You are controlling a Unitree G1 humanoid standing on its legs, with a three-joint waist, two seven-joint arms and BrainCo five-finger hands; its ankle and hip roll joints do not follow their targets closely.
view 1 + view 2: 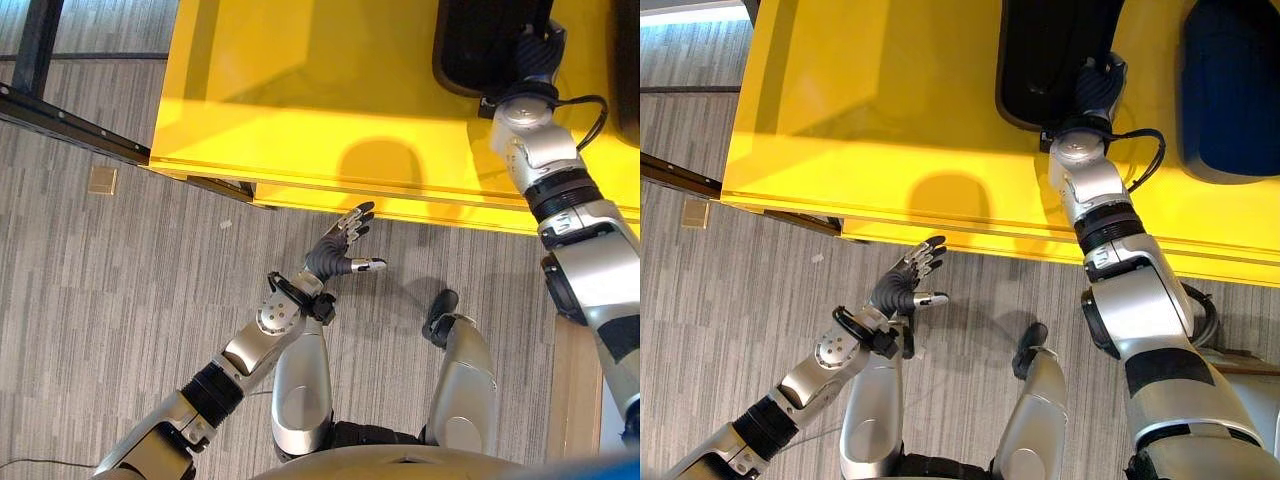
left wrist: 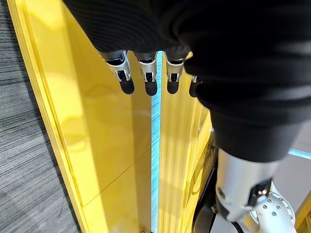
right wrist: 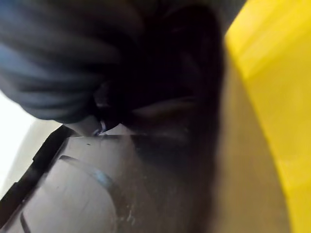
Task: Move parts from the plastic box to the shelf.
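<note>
Currently right robot hand [image 1: 1098, 85] reaches inside the black plastic box [image 1: 1040, 60] on the yellow worktop [image 1: 880, 120]; finger state cannot be told. Left robot hand [image 1: 340, 250] hangs relaxed over floor [image 1: 110, 290]. No legible writing.

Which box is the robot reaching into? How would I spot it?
Find the big yellow table. Two dark containers sit at its far side: the black box has the right hand dipping into it, whereas the dark blue box beside it stands untouched.
</note>
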